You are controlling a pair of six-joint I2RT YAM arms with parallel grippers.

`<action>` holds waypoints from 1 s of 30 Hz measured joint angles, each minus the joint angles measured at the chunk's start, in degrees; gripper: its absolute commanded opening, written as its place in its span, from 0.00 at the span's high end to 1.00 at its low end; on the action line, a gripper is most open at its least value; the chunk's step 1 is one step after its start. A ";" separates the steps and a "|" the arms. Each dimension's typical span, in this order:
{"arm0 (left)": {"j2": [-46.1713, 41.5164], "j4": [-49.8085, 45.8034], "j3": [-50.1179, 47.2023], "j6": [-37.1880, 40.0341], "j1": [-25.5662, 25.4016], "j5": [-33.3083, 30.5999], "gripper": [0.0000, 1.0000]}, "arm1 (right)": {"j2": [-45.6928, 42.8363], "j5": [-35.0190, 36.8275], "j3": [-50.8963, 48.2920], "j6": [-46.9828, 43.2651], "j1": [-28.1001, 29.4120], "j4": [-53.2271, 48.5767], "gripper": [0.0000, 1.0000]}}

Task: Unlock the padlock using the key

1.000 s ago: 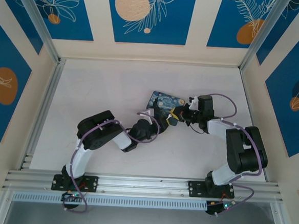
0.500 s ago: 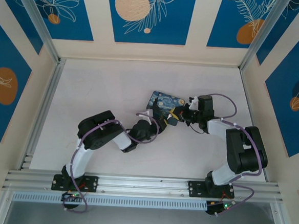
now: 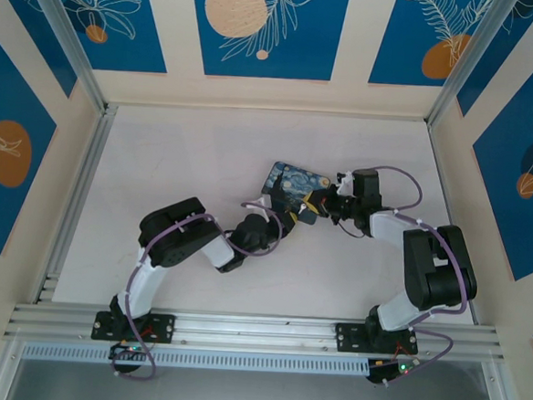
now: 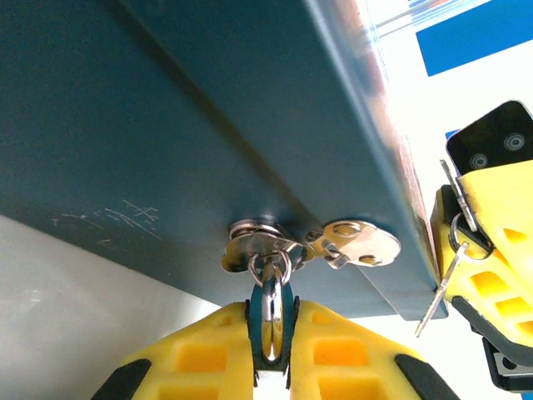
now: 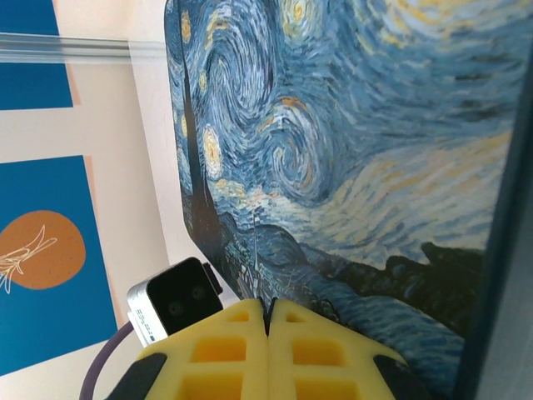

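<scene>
The box (image 3: 295, 185) lies mid-table, its starry-night face (image 5: 333, 142) up close in the right wrist view and its dark blue edge (image 4: 166, 125) across the left wrist view. A small padlock hangs from the metal clasp on that edge, with a ring and a silvery key (image 4: 362, 243) hanging beside it. My left gripper (image 4: 271, 321) (image 3: 288, 219) is shut on the small padlock. My right gripper (image 5: 268, 310) (image 3: 315, 204) is shut, its yellow tips holding the keys by the box's near edge. A second silvery key (image 4: 441, 287) hangs by the right gripper's finger (image 4: 491, 275).
The left wrist's camera box (image 5: 173, 300) sits close under the box's corner. White tabletop (image 3: 178, 157) lies open to the left and behind. Aluminium rails (image 3: 75, 196) and patterned walls bound the table on all sides.
My left gripper's fingers have closed onto the small padlock. Both arms and the box have stayed where they were.
</scene>
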 measured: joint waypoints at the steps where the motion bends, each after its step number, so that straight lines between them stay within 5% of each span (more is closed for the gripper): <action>1: -0.04 0.00 -0.02 -0.42 0.02 0.00 1.00 | -0.48 0.07 0.33 -0.20 0.00 -1.09 1.00; 12: -6.32 -3.43 -6.14 -4.52 1.16 -0.02 1.00 | -16.96 -0.07 4.63 -1.75 0.68 -7.96 1.00; 23: -21.70 -15.23 -17.03 -3.58 4.59 -0.52 1.00 | -31.19 1.70 -10.27 0.39 9.18 -9.07 1.00; 30: -28.24 -27.04 -13.92 1.44 6.43 8.50 1.00 | -38.69 3.67 -17.57 2.01 11.63 -9.18 1.00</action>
